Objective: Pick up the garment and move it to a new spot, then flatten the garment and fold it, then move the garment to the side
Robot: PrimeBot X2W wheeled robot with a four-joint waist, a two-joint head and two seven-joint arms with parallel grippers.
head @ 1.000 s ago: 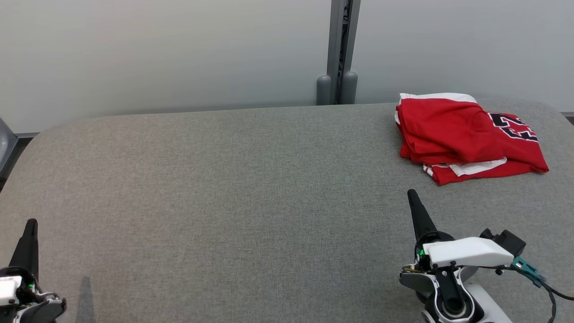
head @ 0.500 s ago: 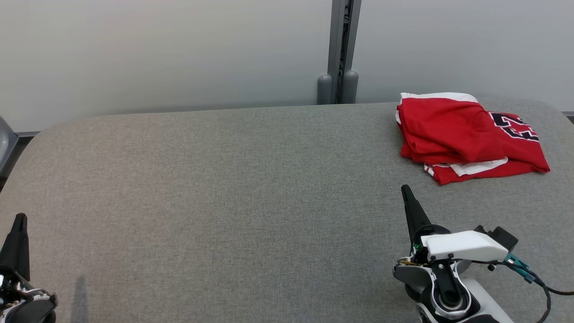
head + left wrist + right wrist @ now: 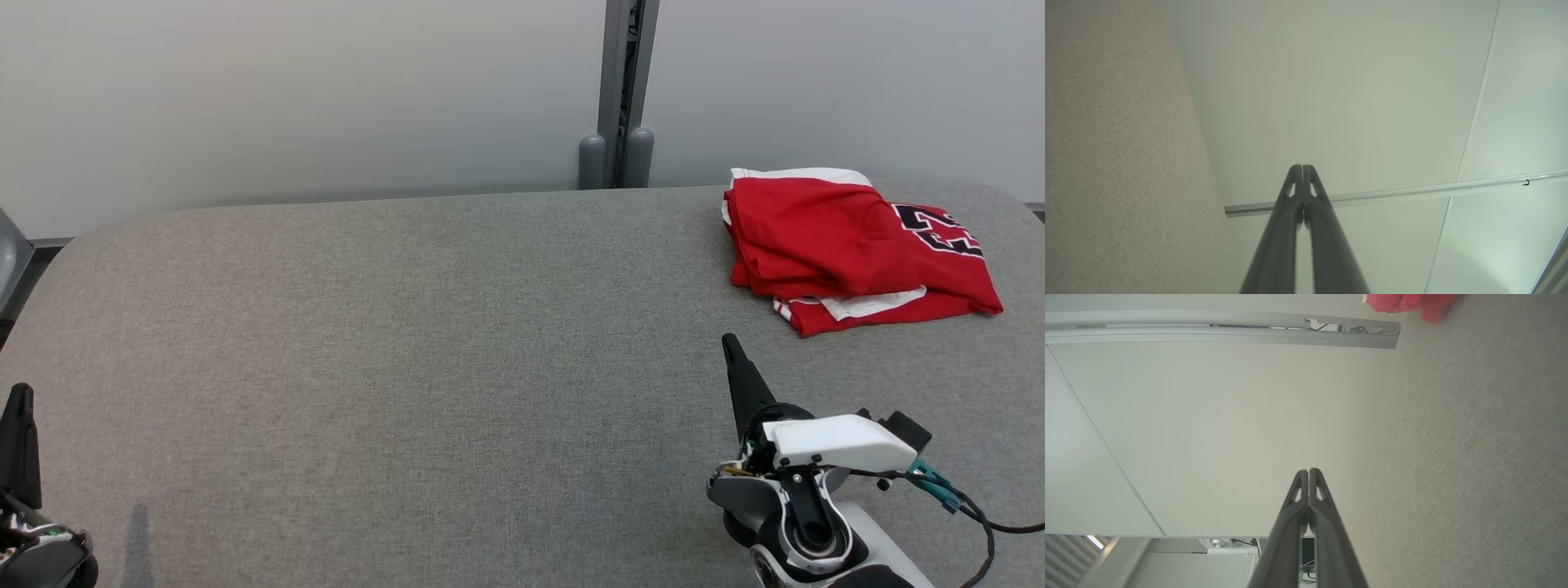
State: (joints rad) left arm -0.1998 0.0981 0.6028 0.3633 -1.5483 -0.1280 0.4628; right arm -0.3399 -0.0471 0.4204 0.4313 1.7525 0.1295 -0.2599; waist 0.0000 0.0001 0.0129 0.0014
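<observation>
Red and white, the folded garment point(image 3: 849, 245) is still lying at the far right corner of the grey table point(image 3: 408, 327), close to the back wall point(image 3: 326, 98), unchanged since a second ago. The left gripper point(image 3: 20, 394) is sliding further toward the lower left edge of the head view, fingers pressed together and holding nothing. The right gripper point(image 3: 727, 341) is edging leftward, its tip well short of the garment, fingers likewise pinched tight on nothing.

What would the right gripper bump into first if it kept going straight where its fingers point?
Probably the pale wall behind the table; the right gripper points left of the red garment, missing it.
</observation>
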